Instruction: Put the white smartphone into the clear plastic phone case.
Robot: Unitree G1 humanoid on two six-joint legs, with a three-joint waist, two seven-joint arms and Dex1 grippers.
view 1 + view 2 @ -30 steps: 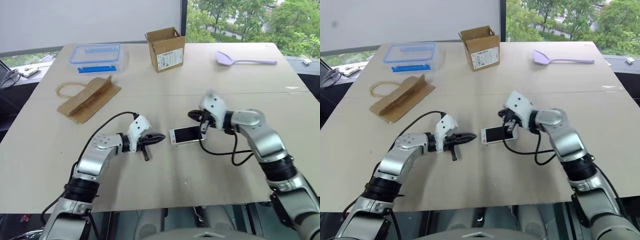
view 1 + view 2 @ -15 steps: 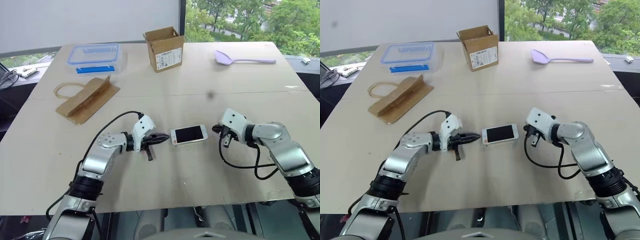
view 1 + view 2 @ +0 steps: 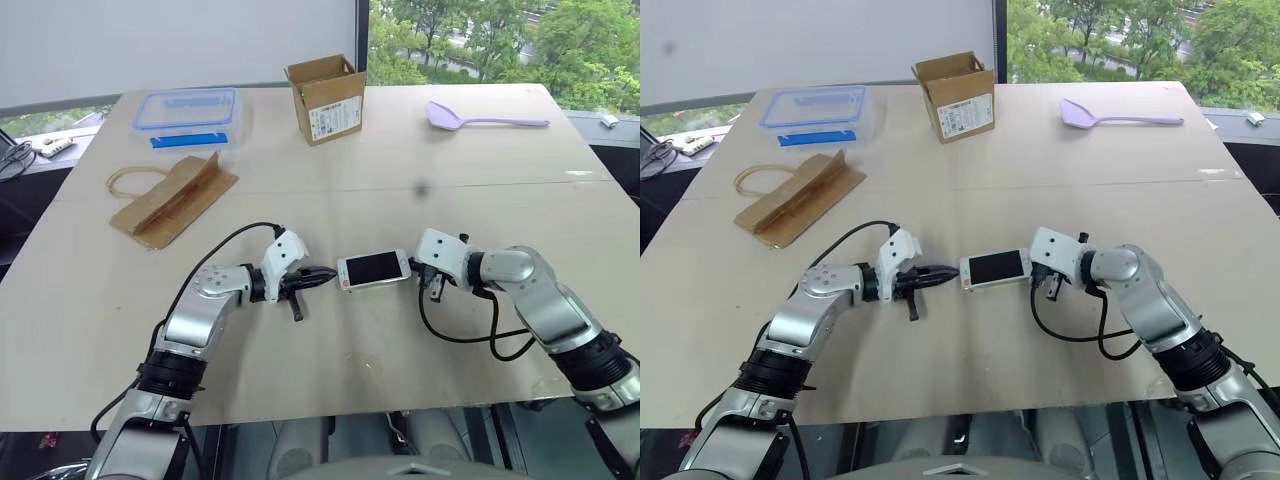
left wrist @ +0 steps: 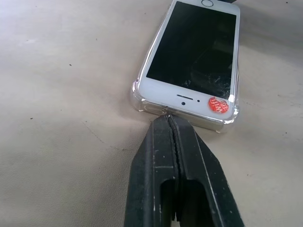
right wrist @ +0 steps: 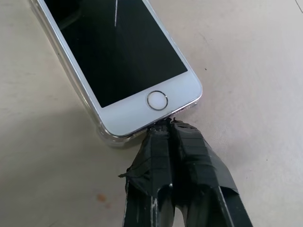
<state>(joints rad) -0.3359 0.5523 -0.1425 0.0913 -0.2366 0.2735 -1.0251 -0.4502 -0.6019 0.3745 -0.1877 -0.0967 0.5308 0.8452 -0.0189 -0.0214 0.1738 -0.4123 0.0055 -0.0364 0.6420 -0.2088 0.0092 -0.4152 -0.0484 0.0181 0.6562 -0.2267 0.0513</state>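
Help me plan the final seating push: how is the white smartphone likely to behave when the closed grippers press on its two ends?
The white smartphone looks rigid, so it should not bend. Lying flat on the smooth table, it may slide or pivot if only one end is pushed. Its screen shows fine cracks, so it is probably fragile. The glossy clear plastic phone case could let closed fingertips slip off.

White smartphone [image 4: 191,61], black screen, red-orange sticker; clear case [image 4: 137,100]; black fingers [image 4: 156,179].

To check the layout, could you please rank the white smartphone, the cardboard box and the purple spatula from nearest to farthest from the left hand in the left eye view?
1. White smartphone, at the left hand's tips.
2. Cardboard box, far side, centre.
3. Purple spatula, far right.
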